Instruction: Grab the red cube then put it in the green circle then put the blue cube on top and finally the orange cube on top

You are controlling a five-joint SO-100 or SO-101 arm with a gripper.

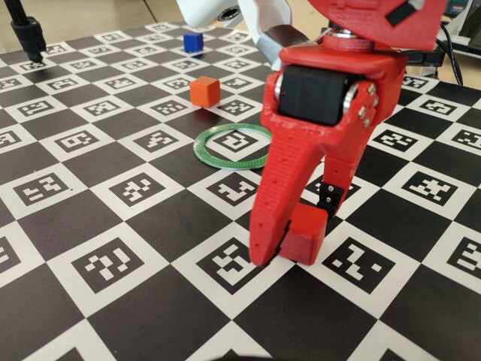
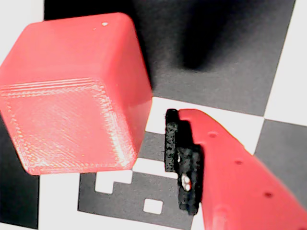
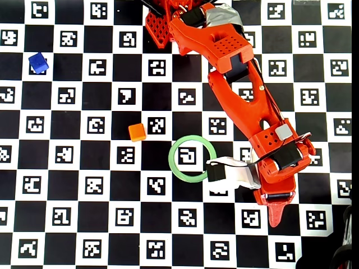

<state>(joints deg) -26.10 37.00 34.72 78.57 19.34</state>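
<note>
So the checkered board (image 1: 113, 218) was the big thing, with the arm (image 3: 235, 84) stretched across it. The gripper (image 1: 293, 248) sat low on the board with its jaws spread around the red cube (image 1: 307, 235), and in the wrist view one pad (image 2: 171, 139) had a clear gap to it, so nothing was pinched yet. The green circle (image 1: 233, 146) lay empty nearby. Risk: closing off-centre could twist or shove the cube. The orange cube (image 1: 204, 90) and blue cube (image 1: 193, 42) sat well apart.
</note>
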